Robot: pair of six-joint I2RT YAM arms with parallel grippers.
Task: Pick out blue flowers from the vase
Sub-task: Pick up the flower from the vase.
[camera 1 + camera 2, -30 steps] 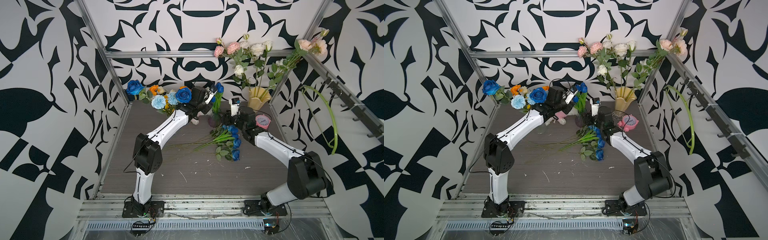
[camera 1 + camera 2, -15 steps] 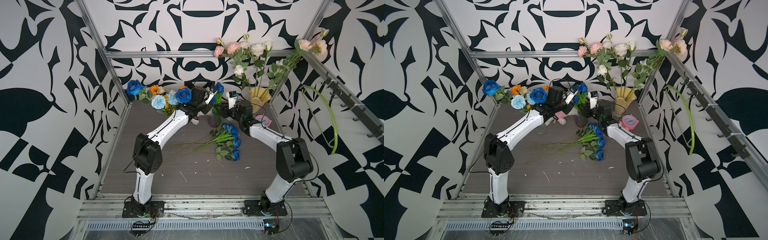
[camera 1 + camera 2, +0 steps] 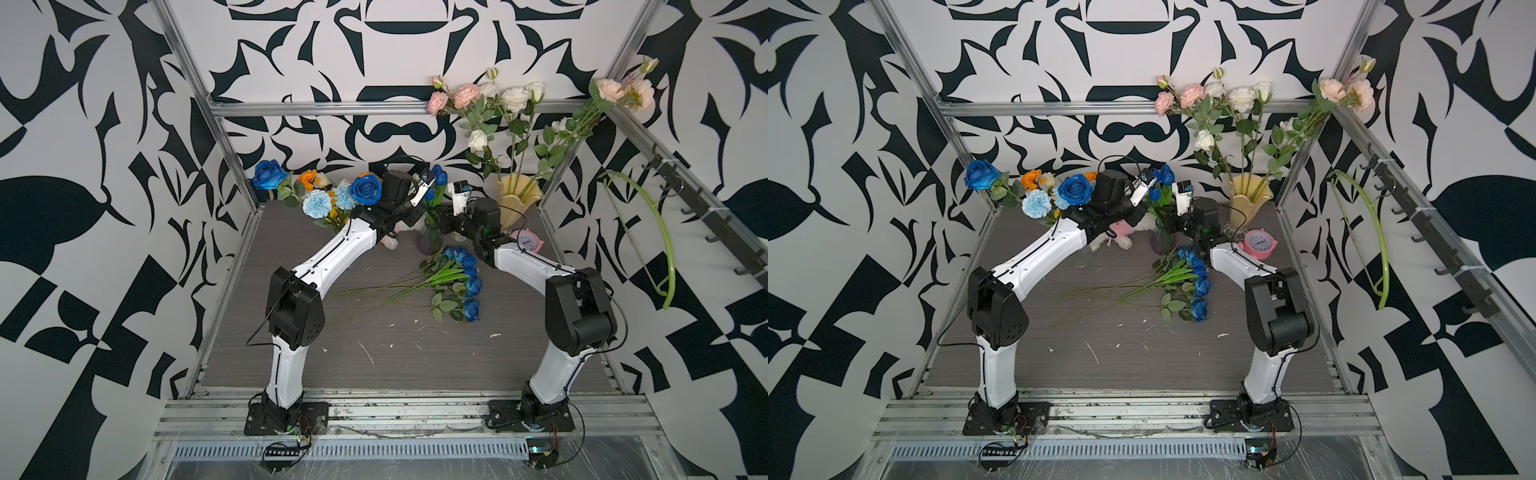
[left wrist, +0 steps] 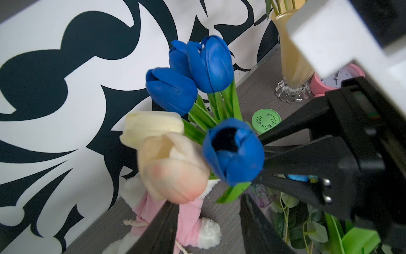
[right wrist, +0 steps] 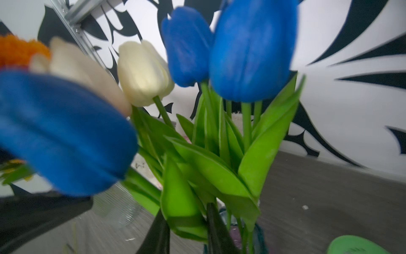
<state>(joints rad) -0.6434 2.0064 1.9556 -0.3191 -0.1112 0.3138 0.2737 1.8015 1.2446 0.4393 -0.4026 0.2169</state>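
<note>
A: What has the right end effector (image 5: 185, 209) got?

B: Its two black fingers (image 5: 158, 235) are pinched in on the green leaves (image 5: 186, 191) low in the tulip bunch, just above the mouth of the purple glass vase (image 3: 430, 241). The leaves hide the stems, so I cannot tell whether a blue one sits inside that pinch.

A: And the left end effector (image 4: 208, 201)?

B: Its jaws are apart and empty. It hovers beside the same bunch, near a peach tulip (image 4: 173, 167).

A: Where are the blue tulips (image 4: 211, 63)?

B: Four heads stand in that vase at the back of the bench (image 3: 415, 353), mixed with cream tulips (image 5: 142, 72). A heap of blue flowers (image 3: 473, 286) lies on the bench just in front. More blue roses (image 3: 365, 188) and a pale-blue carnation (image 3: 316, 203) stand in another bunch to the left.

A: How will a tulip handle?

B: Light, I'd judge, with a springy stem and a soft, rubbery head. The leaves look slick and would likely slide or fold. Better to grip the bare stem below the head, above the leaves. The vase seems light too, so a snagged stem could drag or tip it. The cream tulips may come along as well.
</note>
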